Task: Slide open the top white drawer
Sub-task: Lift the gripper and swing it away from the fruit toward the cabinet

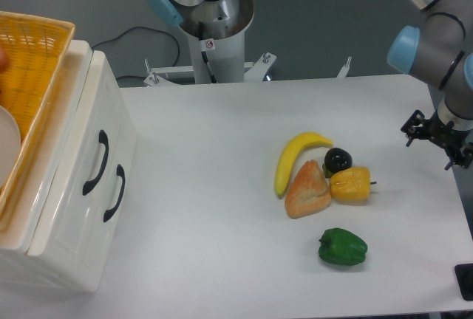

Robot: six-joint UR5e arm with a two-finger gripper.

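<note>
**Mia:** Has the robot started on the top white drawer (94, 158) yet?

**Ben:** I don't think so. That shiny white box drawer sits shut in the white cabinet (70, 260) at the left edge of the table. The gripper (436, 139) is way over at the right edge, well apart from it.

**Mia:** Is the gripper open?

**Ben:** Yes, it's open. It is small and dark, and partly cut off by the picture's edge. It doesn't look like it holds anything.

**Mia:** So what comes next?

**Ben:** It has to travel all the way across the white table (222, 245), I think. Then it must get its fingers around the curved black handle (96, 162) and pull straight out.

**Mia:** What's in the way?

**Ben:** A yellow banana (293, 159), a brown bread piece (307, 190), a dark round fruit (338, 159), a yellow pepper (350, 184) and a green pepper (342, 247) lie in the middle. It should pass above them.

**Mia:** There are two handles!

**Ben:** Yes. The lower drawer (112, 202) has a matching one, just beside the first. The robot must pick the upper one. A yellow woven basket (37, 60) sits on top of the cabinet.
</note>
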